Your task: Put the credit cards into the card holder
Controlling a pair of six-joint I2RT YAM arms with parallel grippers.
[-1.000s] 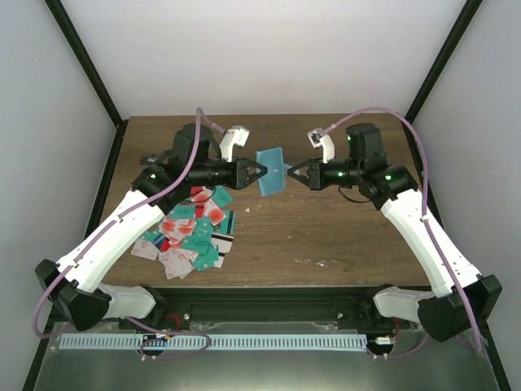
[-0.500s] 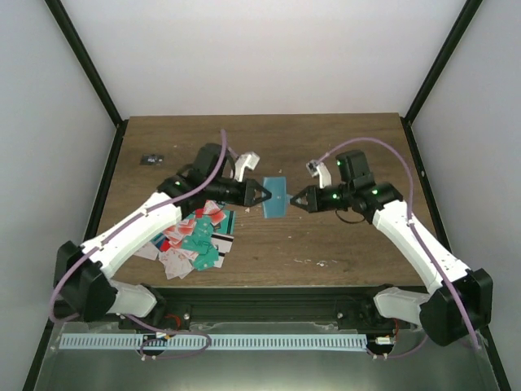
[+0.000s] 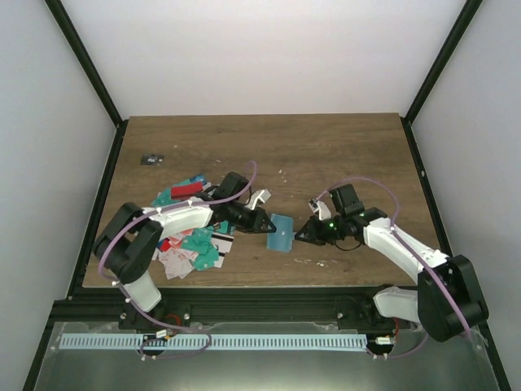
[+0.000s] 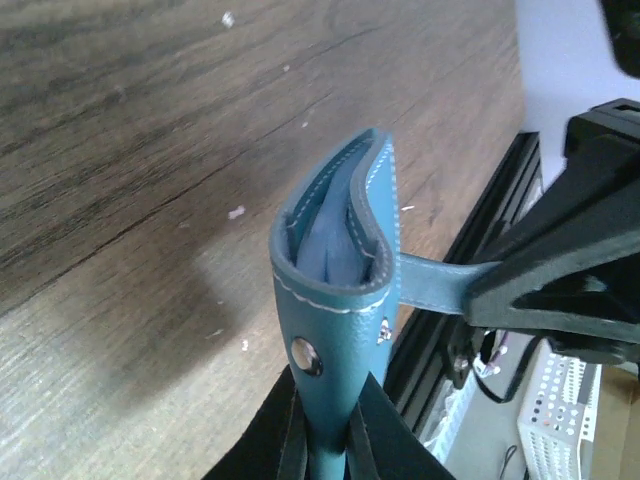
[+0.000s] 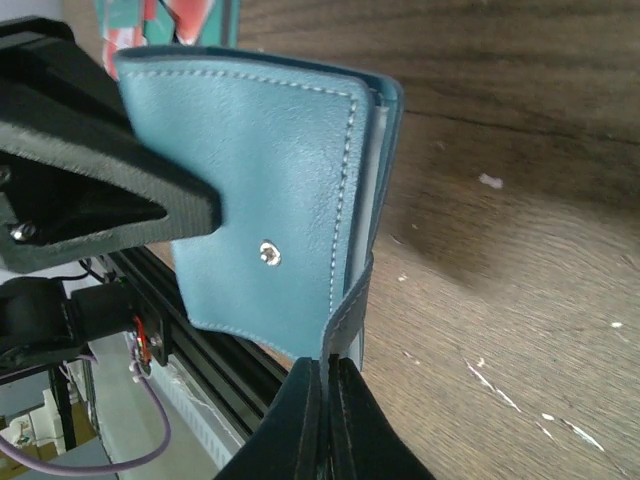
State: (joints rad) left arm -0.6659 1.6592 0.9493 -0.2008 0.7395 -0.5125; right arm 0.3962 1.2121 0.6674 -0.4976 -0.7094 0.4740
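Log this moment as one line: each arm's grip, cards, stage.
left fingers: shut on card holder | right fingers: shut on its tab | credit cards: loose pile on table, left side | stage: holder pinched from both sides

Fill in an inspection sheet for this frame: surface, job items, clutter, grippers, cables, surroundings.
Surface: wooden table, pale specks near the front edge.
Job's things: card holder held between both grippers; credit cards piled at left.
Clutter: small dark object at far left.
Grippers: left gripper shut on the card holder; right gripper shut on its tab.
Cables: purple cables looped over both arms.
Surroundings: white walls, black frame posts.
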